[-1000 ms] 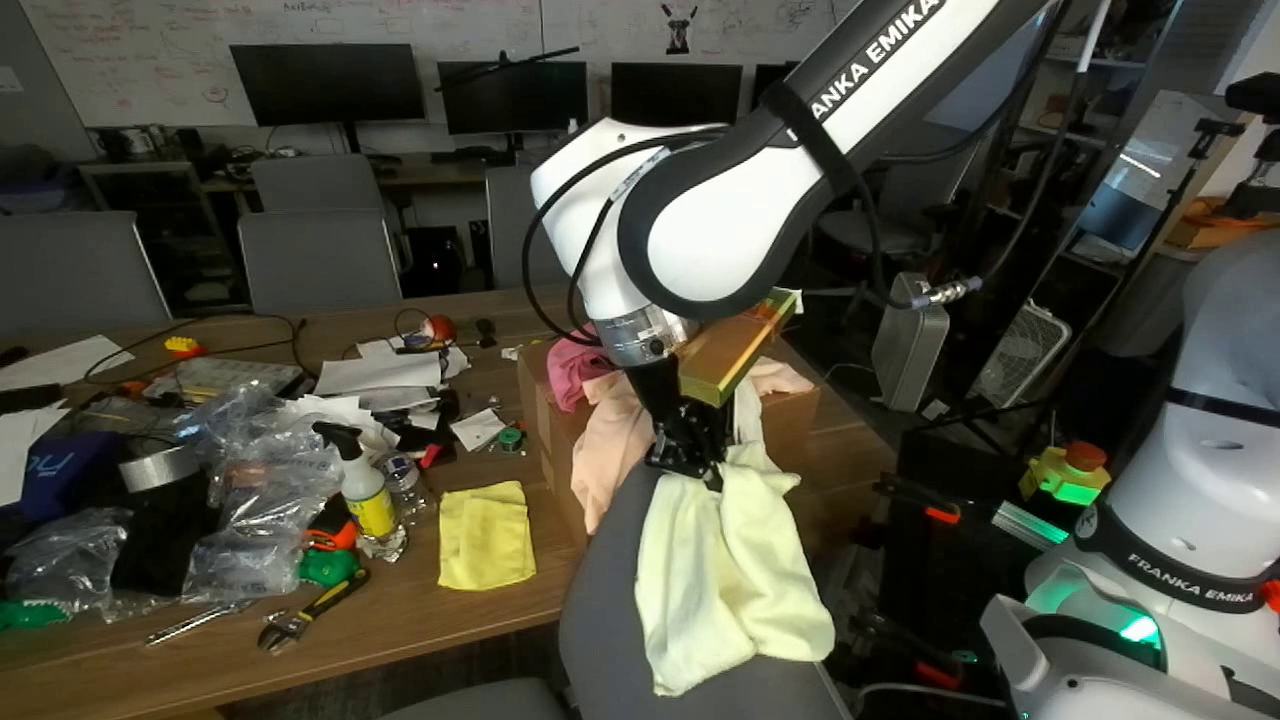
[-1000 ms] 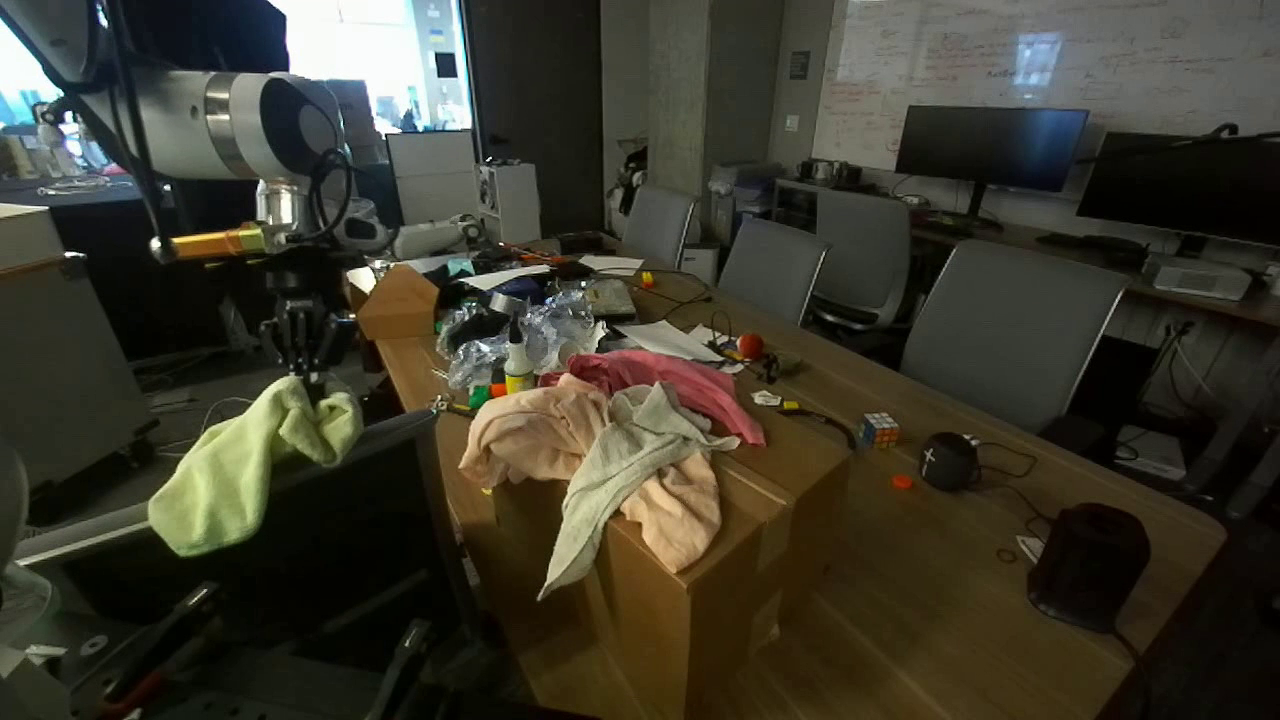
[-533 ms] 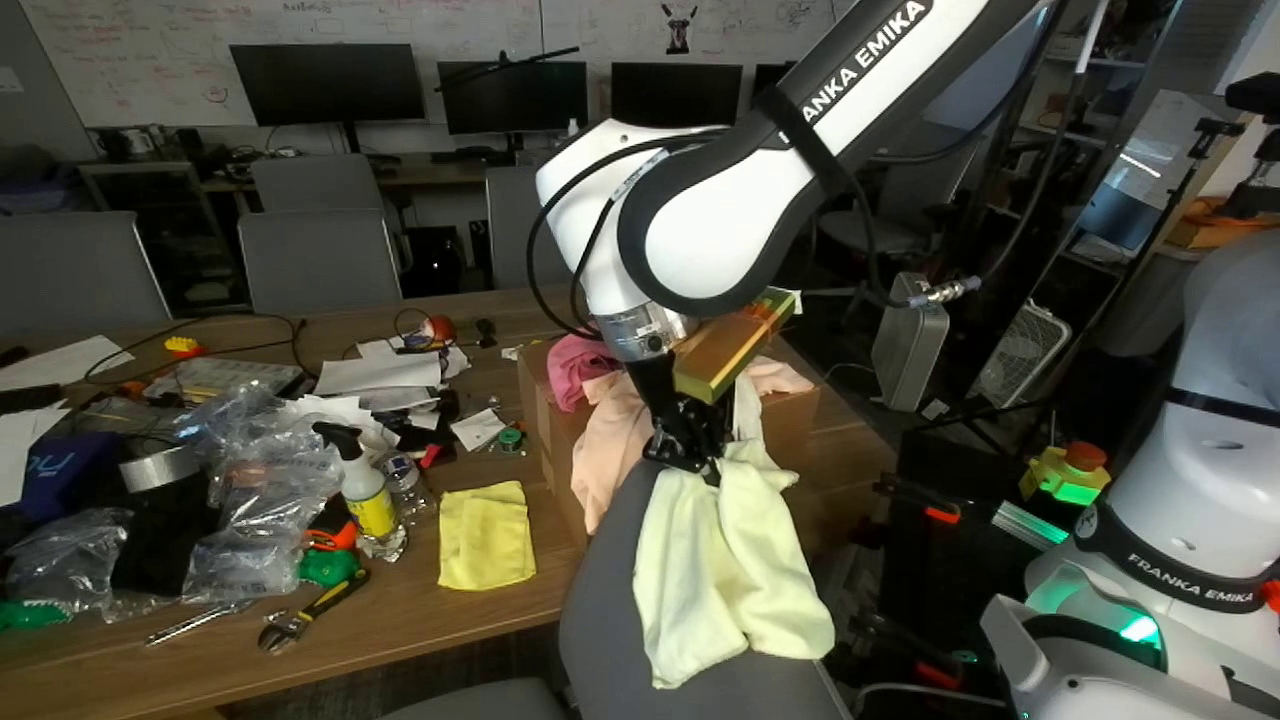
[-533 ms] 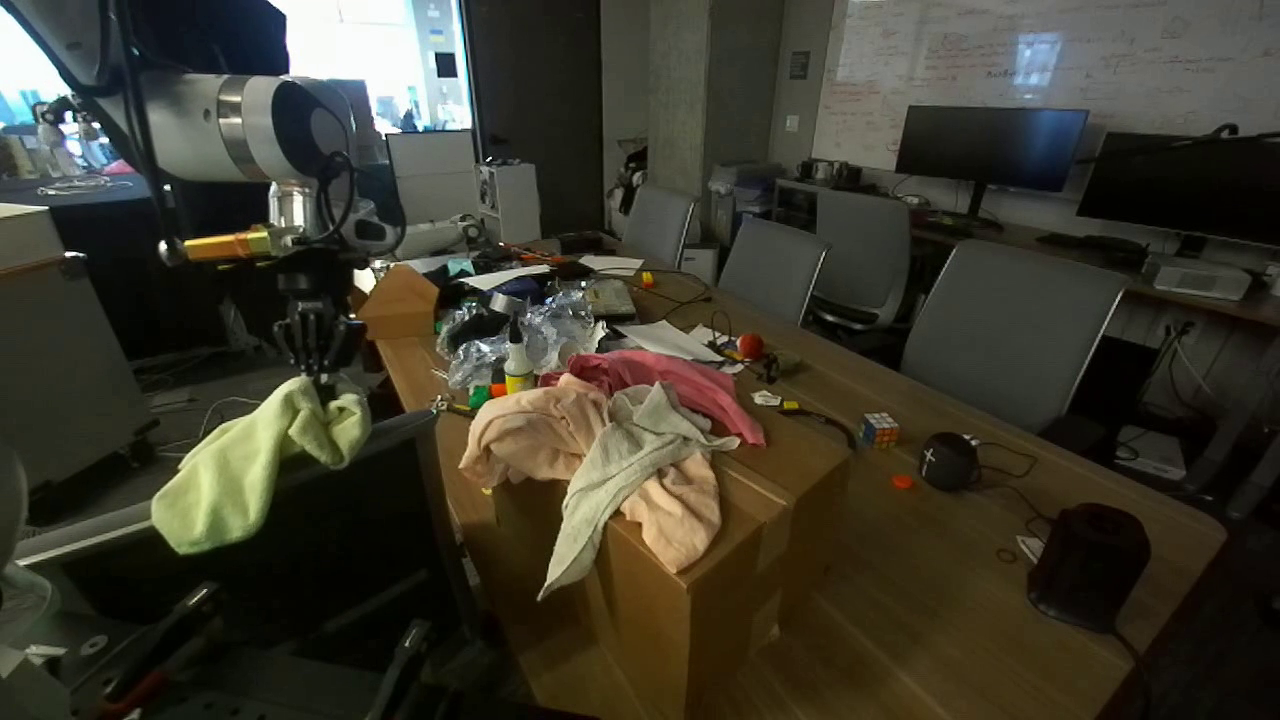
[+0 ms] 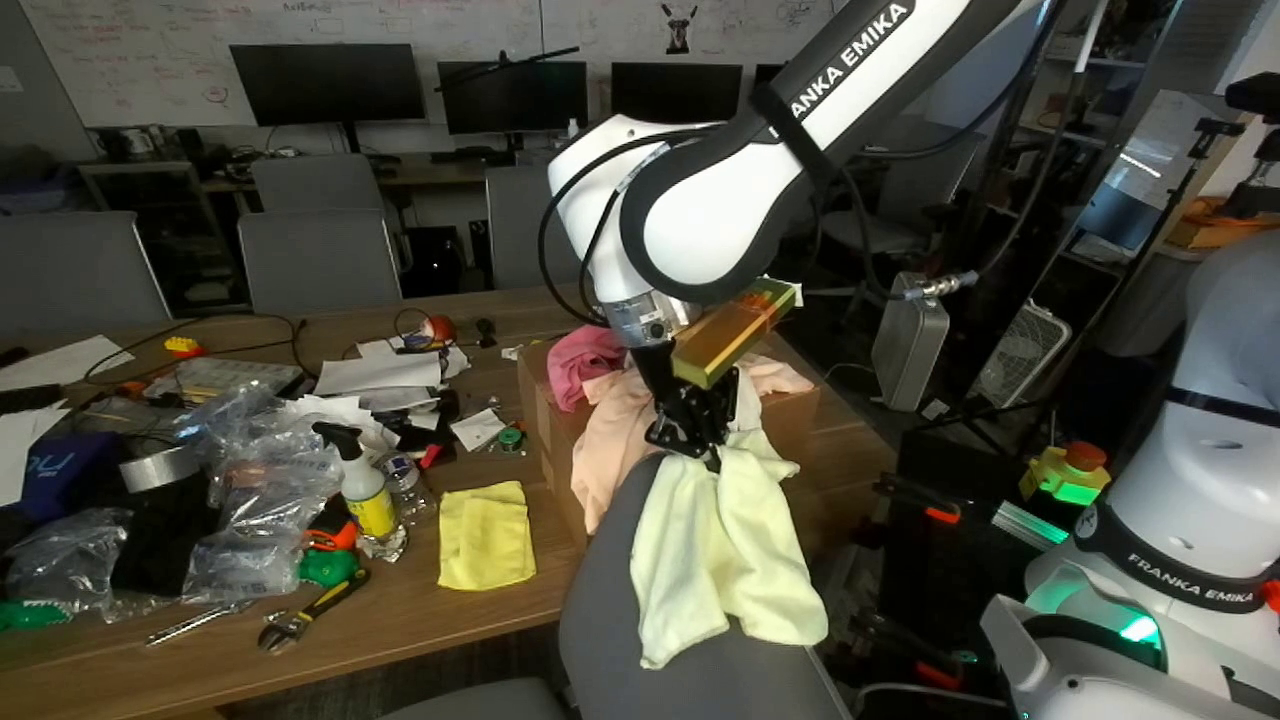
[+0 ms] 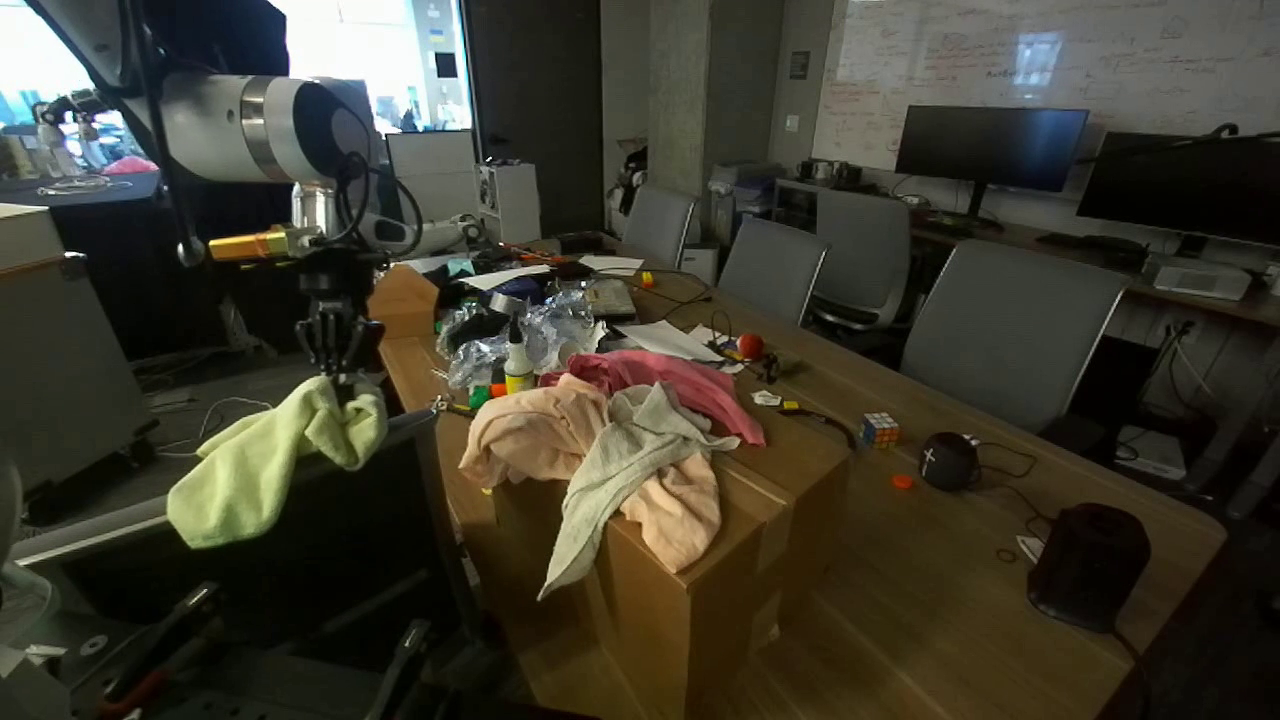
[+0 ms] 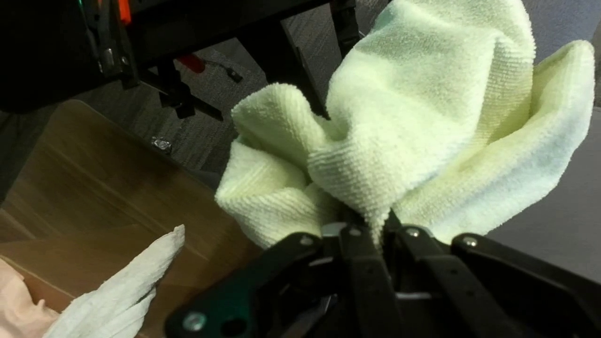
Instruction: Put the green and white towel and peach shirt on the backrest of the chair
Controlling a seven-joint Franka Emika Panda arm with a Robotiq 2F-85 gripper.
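My gripper [image 5: 713, 458] is shut on the pale yellow-green towel [image 5: 725, 560]. In the wrist view, a pinched fold of the towel [image 7: 408, 108] runs between the fingertips [image 7: 378, 230]. The towel hangs over the top of the chair's grey backrest [image 5: 610, 590], with the gripper just above it. In an exterior view, the towel [image 6: 235, 490] droops from the gripper [image 6: 345, 378] to the left along the backrest [image 6: 350, 540]. The peach shirt [image 6: 535, 430] lies crumpled on a cardboard box, partly covered by a grey-white cloth [image 6: 625, 470]. No teal patch on it shows.
The cardboard box [image 6: 640, 620] stands on the wooden table [image 6: 900, 580] beside the backrest. A pink cloth [image 6: 670, 378] lies behind the shirt. A small yellow cloth [image 5: 487, 540], a spray bottle [image 5: 365, 490] and plastic bags [image 5: 260, 500] lie on the table.
My gripper has moved a little along the backrest toward the box, carrying the towel with it. The towel's lower edge is slightly higher in an exterior view. The cloths on the box have not moved.
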